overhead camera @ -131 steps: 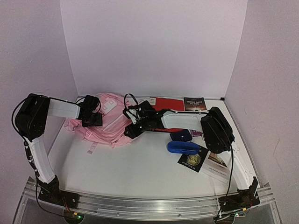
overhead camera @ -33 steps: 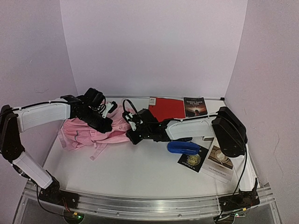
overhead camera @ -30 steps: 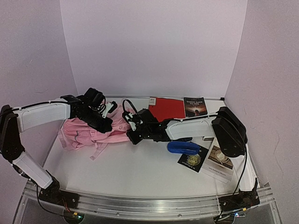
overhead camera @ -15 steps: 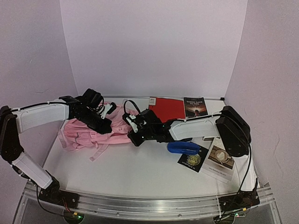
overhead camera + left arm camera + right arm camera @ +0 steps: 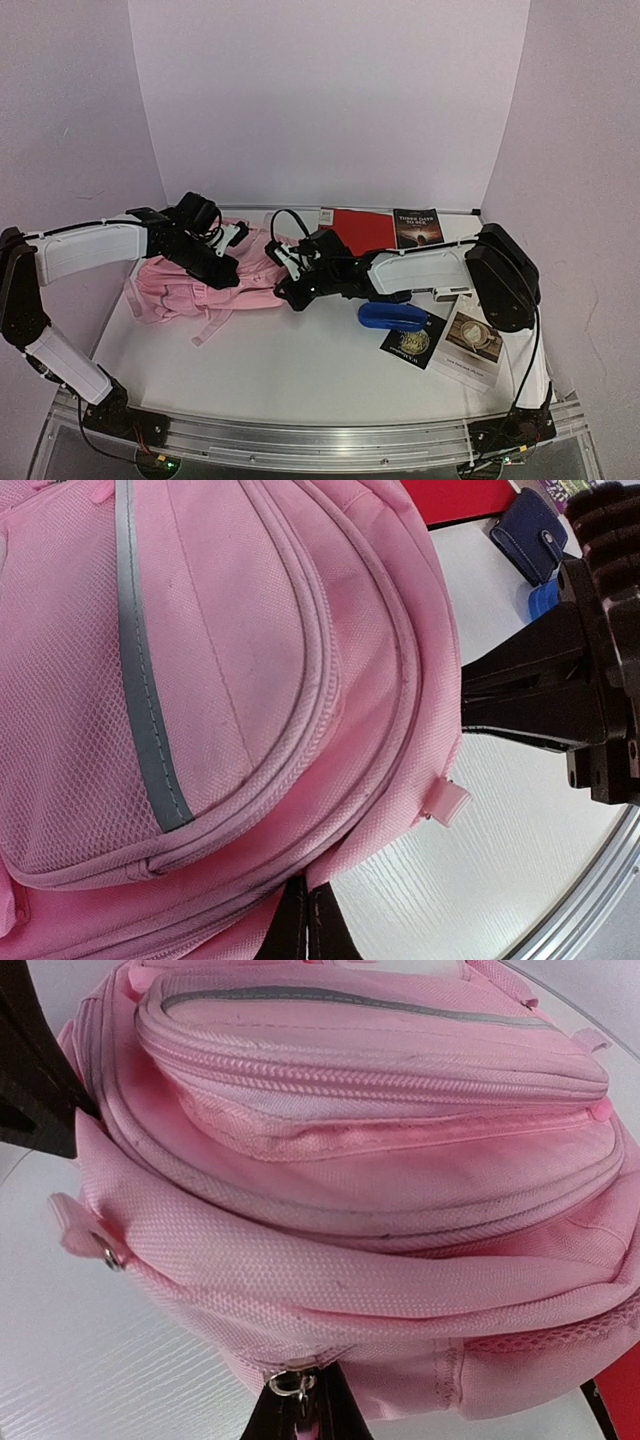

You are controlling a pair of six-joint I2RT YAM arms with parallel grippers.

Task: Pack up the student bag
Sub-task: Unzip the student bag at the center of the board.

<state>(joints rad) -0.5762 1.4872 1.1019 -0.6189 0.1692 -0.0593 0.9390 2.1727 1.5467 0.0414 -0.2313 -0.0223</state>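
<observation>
Right claw (image 5: 300, 1405) is pinched nearly shut on a metal zip pull (image 5: 293, 1384) at the lower edge of the student bag (image 5: 380, 1210); from above I see it (image 5: 288, 295) at the bag's right end. Left claw (image 5: 305, 932) is closed tight at the hem on the other side, and pink fabric meets its tips, so I take it to be gripping cloth. From above it (image 5: 222, 272) sits on top of the bag.

The student bag (image 5: 180, 290) lies bunched on the left half of the table (image 5: 300, 370), between the two claws, with a grey stripe across one pocket (image 5: 150, 700).

For writing, I get little. A dark book (image 5: 418, 228) at the back wall has pale lettering on its cover, too small for me to read. A red book (image 5: 362, 228) beside it carries a white label at its corner, also unreadable. Near the right arm lie a black booklet (image 5: 408, 343) with a round gold emblem, a pale booklet (image 5: 470, 342) picturing a cup, and a blue oblong case (image 5: 393, 316).

Against four seconds back, the bag has been drawn leftward and crumpled, the left arm has gone from folded to stretched across, and the navy pouch (image 5: 530, 542) is now hidden from the top camera under the right forearm
</observation>
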